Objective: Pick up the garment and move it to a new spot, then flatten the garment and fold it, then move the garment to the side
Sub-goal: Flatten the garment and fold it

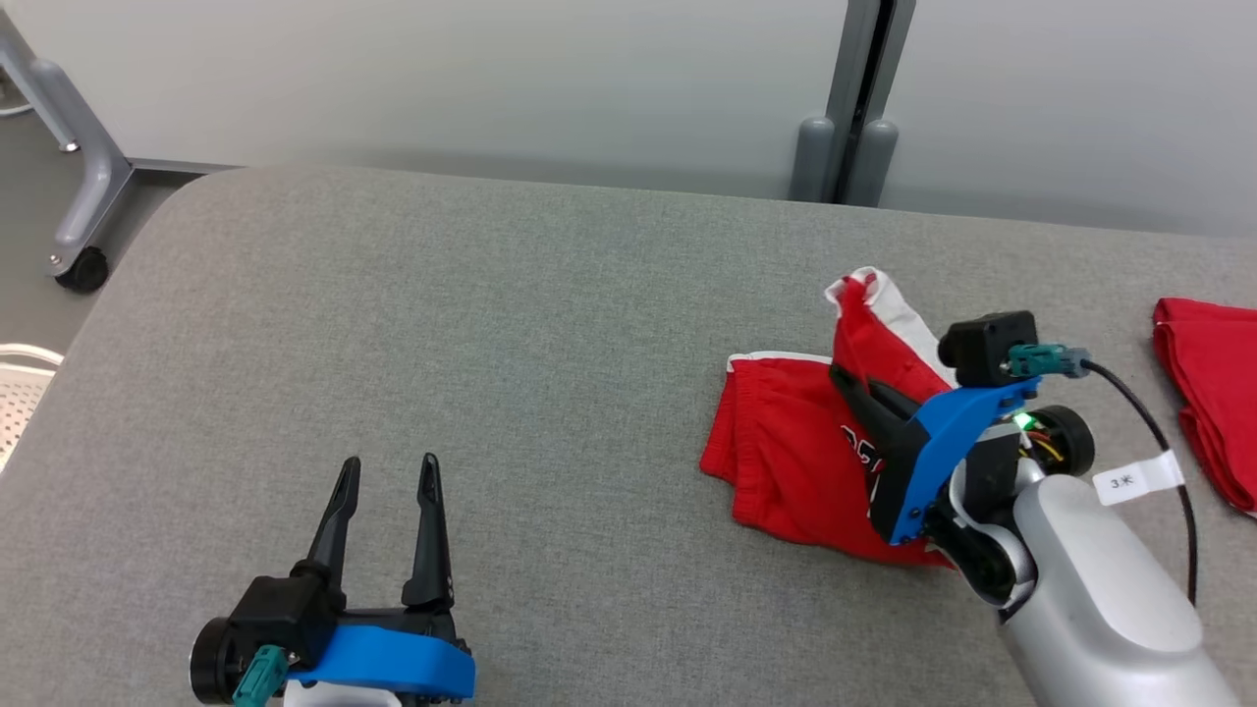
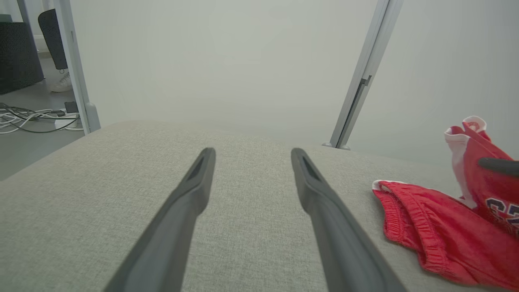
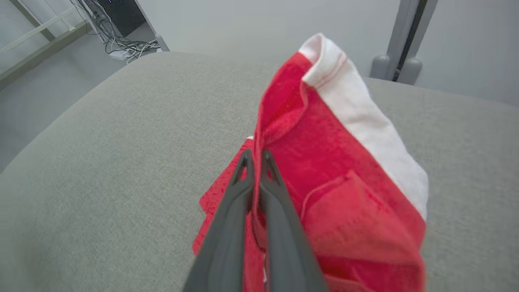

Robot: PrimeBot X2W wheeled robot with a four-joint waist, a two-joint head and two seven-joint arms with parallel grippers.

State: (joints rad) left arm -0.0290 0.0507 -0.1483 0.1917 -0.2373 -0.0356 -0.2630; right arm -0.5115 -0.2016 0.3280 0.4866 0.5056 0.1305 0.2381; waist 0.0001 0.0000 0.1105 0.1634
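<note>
On the grey padded table (image 1: 442, 324), in its right half, lie the red shorts (image 1: 786, 452) with white trim and a dark printed number. Most of the cloth rests flat on the table, but one part with the white hem stands lifted above it. The right gripper (image 3: 254, 155) has its two dark fingers pressed together on this raised fold of the shorts. The left gripper (image 1: 389, 463) hovers over the near left part of the table, its fingers spread wide apart. A second red cloth (image 1: 1213, 393) lies at the table's right edge.
</note>
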